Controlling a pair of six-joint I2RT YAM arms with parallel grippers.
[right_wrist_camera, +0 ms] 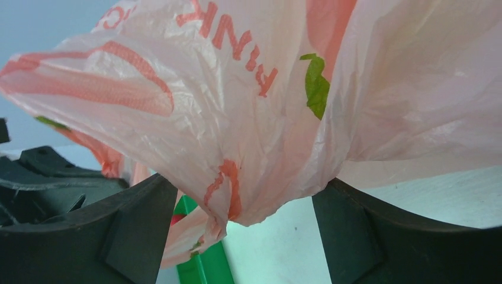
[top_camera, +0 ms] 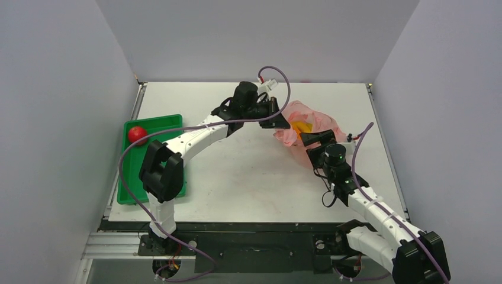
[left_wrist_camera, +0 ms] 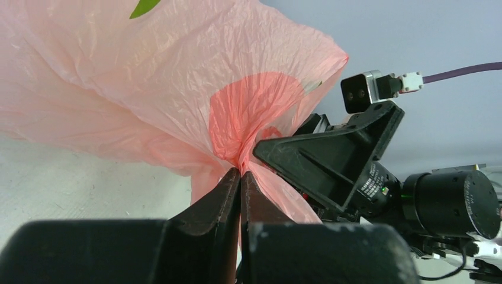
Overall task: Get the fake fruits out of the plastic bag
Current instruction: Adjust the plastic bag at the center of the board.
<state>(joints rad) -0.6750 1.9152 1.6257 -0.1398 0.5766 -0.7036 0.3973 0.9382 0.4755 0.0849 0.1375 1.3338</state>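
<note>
Fruits [top_camera: 302, 126] mostly hidden in bag [top_camera: 324, 120], L pincer [left_wrist_camera: 241, 175] pinching it.

Red capitals, apparently "THANK", upside down on the plastic bag [right_wrist_camera: 266, 100], more red letters cut off at the top edge, tiny white print on a black motor housing [left_wrist_camera: 372, 182], unreadable

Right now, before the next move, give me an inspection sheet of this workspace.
Surface: white table, flat and matte.
Job's things: pink plastic bag bunched right of centre; a yellow-orange fake fruit shows through it, not yet out.
Clutter: green tray at the left edge, red round fruit in its far corner.
Grippers: left claw shut on the bag's film; right claw open, bag edge between its fingers.
Cables: purple cable along each arm, the left one looping above its wrist.
Surroundings: plain walls on three sides; nothing else seen.
</note>
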